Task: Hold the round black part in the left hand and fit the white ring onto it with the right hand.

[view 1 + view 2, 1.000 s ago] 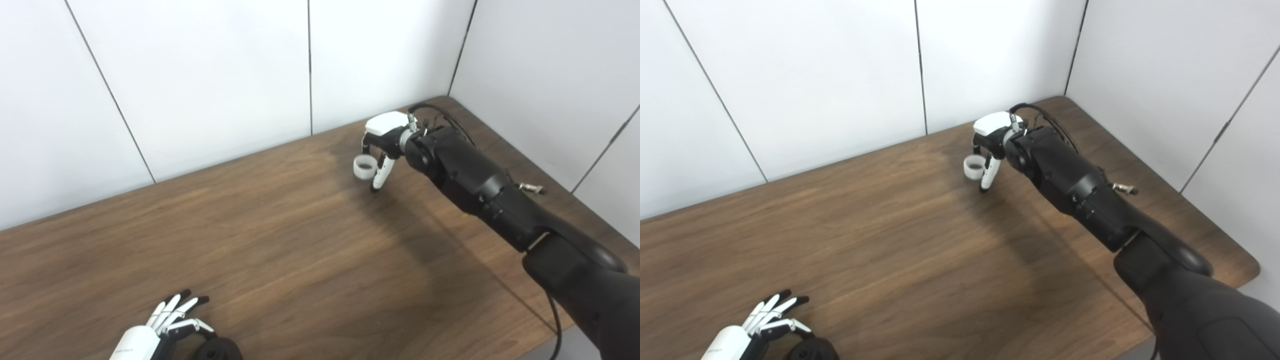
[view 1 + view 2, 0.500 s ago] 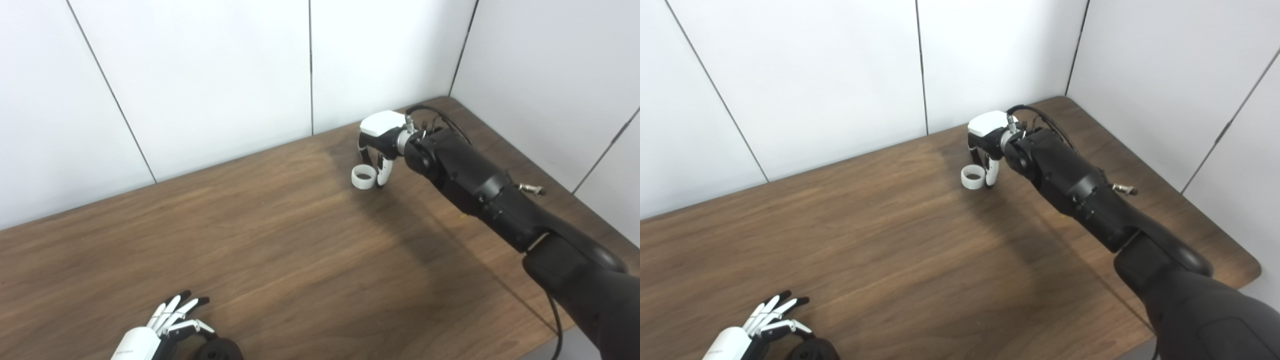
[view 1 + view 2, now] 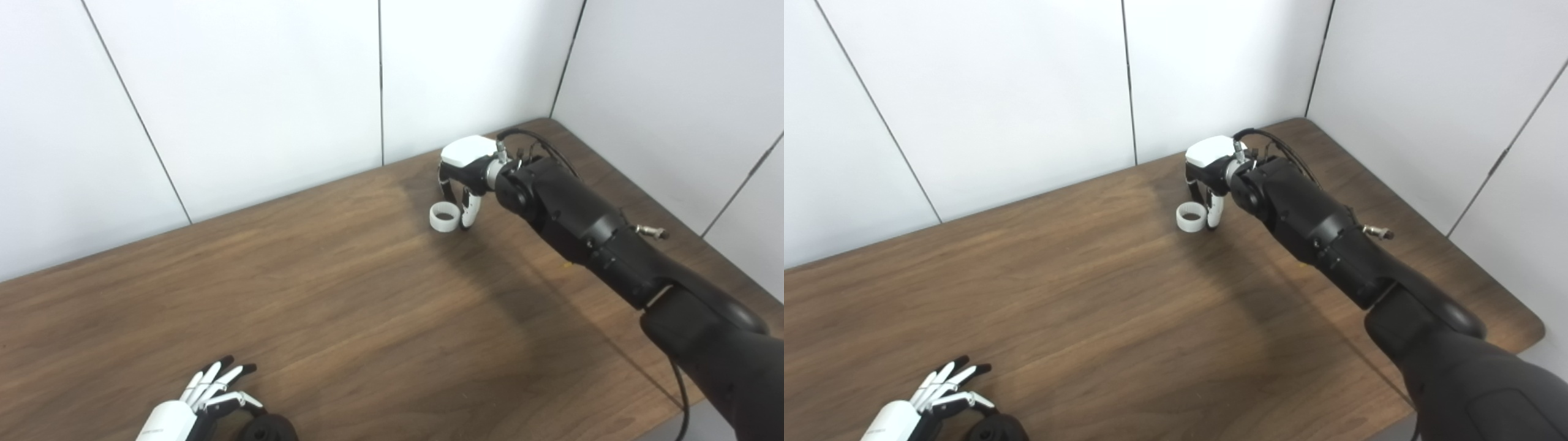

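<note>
Early stage. Right hand (image 3: 460, 184) at far counter (image 3: 343, 294), fingers curled round white ring (image 3: 444, 217) — ring low, grip unclear. Left hand (image 3: 184, 410) fingers spread beside black part (image 3: 267, 429) (not held). Fitting remains.

I see even, bright overhead light; the right arm (image 3: 576, 226) casts a soft shadow across the wooden table (image 3: 343, 306); focus sharp, no glare.

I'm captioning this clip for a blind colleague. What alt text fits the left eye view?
The right hand, reaching to the far side of a wooden table, curls its fingers beside a white ring. At the bottom edge, the left hand rests by the round black part, fingers spread.
</note>
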